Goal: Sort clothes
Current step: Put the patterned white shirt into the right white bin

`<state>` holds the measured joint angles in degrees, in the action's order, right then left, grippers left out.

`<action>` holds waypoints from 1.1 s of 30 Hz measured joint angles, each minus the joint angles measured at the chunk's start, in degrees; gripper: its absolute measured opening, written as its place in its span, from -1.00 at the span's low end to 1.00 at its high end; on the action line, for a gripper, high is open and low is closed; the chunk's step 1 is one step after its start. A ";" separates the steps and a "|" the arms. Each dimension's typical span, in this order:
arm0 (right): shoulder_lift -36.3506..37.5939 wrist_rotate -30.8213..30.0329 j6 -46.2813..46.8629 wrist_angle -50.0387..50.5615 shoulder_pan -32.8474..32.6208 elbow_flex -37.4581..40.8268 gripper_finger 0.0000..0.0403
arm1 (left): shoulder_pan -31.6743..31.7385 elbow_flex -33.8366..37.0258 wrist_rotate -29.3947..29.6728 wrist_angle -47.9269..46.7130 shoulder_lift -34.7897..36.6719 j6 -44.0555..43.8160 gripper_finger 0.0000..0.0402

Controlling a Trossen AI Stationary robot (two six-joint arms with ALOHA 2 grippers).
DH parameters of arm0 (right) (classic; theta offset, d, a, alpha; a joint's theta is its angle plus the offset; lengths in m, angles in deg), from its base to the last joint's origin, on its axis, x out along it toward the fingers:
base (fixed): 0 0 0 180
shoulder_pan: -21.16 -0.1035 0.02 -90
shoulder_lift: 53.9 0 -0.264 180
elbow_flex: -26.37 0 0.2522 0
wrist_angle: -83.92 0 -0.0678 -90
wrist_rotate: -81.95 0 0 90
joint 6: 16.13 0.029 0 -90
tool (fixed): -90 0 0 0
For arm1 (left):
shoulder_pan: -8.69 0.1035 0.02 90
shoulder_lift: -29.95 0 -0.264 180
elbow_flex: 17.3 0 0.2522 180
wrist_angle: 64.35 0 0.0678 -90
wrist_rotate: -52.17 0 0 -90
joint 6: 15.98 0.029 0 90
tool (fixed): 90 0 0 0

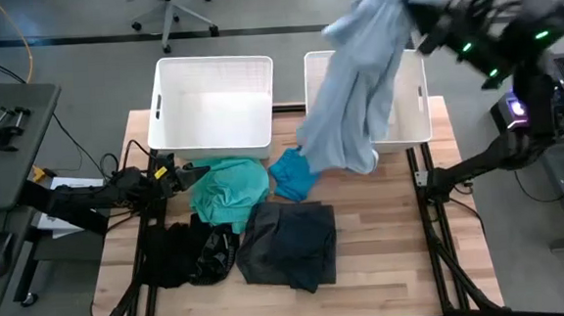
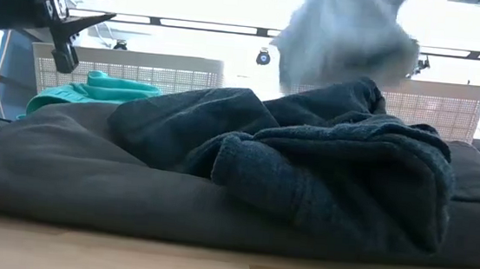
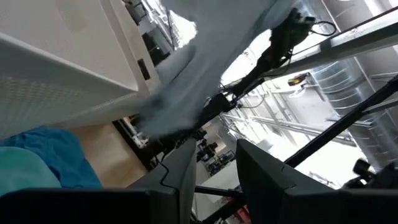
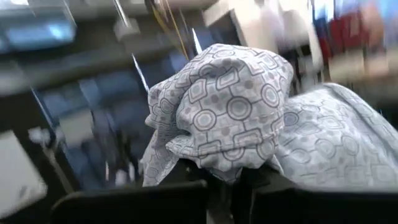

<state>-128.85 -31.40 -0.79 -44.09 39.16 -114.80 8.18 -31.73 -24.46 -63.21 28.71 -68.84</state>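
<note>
My right gripper is high above the table's far right and is shut on the pale blue patterned garment, which hangs down in front of the right bin. The garment also shows in the low view. My left gripper is open and empty, just left of the teal garment. The bright blue garment, the dark grey garment and the shiny black garment lie on the table. The white garment is out of view. My right gripper pinches a bunched wad of the pale blue garment between its two fingers, several layers together. The garment is lifted clear and hangs slack below the gripper. Its lower end dangles near the right bin's near left corner, above the bright blue garment.
Two white plastic bins stand side by side at the table's far edge, the left one and the right one. A side desk stands left of the table. Bare wood shows at the near right.
</note>
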 joint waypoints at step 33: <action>-22.15 0.44 -5.08 51.70 26.02 16.11 0.01 | 0.00 0.00 2.82 -0.75 -0.04 6.05 -0.49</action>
<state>-151.00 -30.97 -5.88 7.61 65.18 -98.69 8.18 -31.73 -21.65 -63.96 28.67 -62.79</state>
